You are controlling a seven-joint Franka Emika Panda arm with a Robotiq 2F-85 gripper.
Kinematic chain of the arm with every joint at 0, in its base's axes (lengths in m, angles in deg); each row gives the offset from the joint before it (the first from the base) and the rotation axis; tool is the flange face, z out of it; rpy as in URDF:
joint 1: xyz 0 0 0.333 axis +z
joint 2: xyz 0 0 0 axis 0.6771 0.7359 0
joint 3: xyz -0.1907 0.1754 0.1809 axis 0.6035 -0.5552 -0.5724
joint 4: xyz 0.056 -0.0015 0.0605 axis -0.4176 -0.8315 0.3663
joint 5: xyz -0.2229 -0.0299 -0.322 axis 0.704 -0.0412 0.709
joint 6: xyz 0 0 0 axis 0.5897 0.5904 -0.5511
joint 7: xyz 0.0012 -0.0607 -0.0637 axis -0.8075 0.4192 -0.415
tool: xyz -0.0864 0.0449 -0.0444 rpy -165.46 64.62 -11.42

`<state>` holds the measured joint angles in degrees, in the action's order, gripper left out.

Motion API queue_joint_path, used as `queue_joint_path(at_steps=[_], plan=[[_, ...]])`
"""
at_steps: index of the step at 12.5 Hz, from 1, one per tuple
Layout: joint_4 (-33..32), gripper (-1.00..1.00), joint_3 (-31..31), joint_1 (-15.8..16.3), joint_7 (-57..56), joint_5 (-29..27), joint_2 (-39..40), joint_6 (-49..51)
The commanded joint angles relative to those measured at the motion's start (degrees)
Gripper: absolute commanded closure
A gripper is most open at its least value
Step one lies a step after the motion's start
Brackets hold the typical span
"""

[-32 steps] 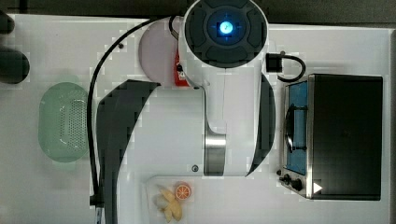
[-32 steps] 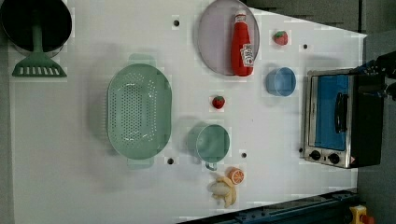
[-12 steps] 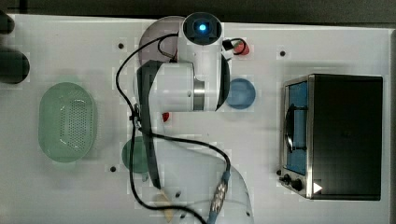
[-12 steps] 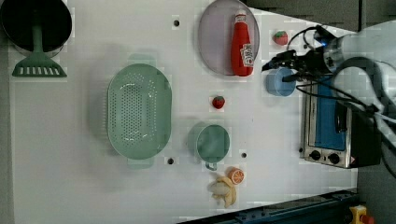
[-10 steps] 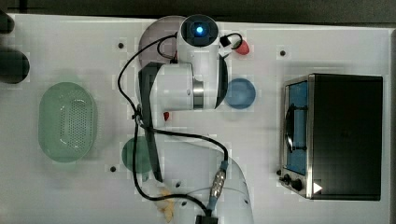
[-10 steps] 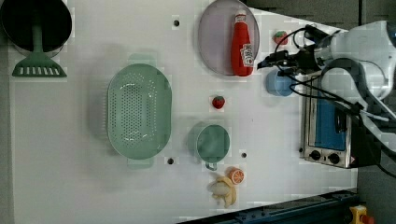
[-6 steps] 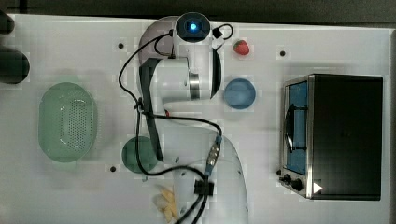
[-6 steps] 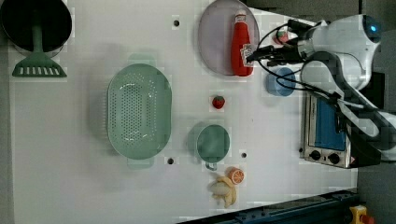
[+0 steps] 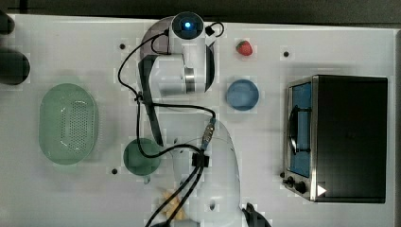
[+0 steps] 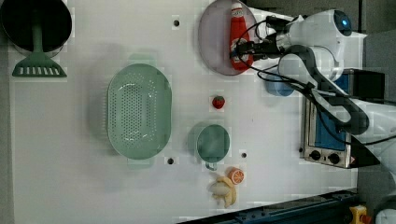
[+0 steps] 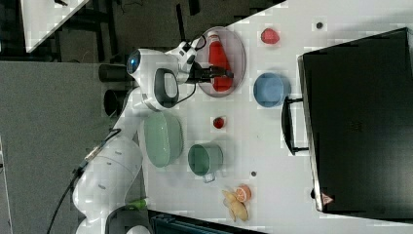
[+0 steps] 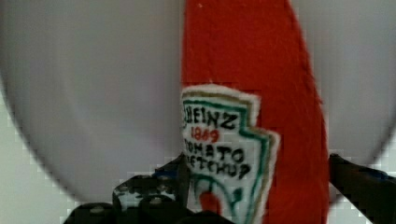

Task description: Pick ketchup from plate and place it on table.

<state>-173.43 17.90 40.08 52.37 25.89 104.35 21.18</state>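
Fingers of the pincer (image 12: 254, 186) stand apart on either side of the ketchup (image 12: 261, 93), which lies flat on the plate (image 12: 93, 93) between them; half a second ago the pincer was just short of the bottle. Its label reads "HEINZ 1869 TOMATO KETCHUP" in the wrist view. The left view has the pincer (image 10: 243, 49) over the ketchup (image 10: 238, 28) on the plate (image 10: 212, 37), with the table (image 10: 84, 177) all around, whereas the top view has the arm covering the bottle.
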Motion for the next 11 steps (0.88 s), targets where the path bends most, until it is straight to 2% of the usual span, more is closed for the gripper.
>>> queue_joint_path(at_steps=[1, 3, 4, 7, 11], plan=[[3.5, -1.0, 0.3, 0.4, -2.0, 2.1, 1.1, -2.1], [3.8, -1.0, 0.2, 0.5, -2.0, 2.2, 2.4, -3.2], [3.8, -0.93, 0.2, 0.5, -2.0, 2.2, 2.8, -3.6], [4.3, -0.2, 0.1, 0.5, -2.0, 2.2, 2.8, -4.6], [4.9, -0.15, 0.1, 0.4, -2.0, 2.1, 1.8, -4.2]])
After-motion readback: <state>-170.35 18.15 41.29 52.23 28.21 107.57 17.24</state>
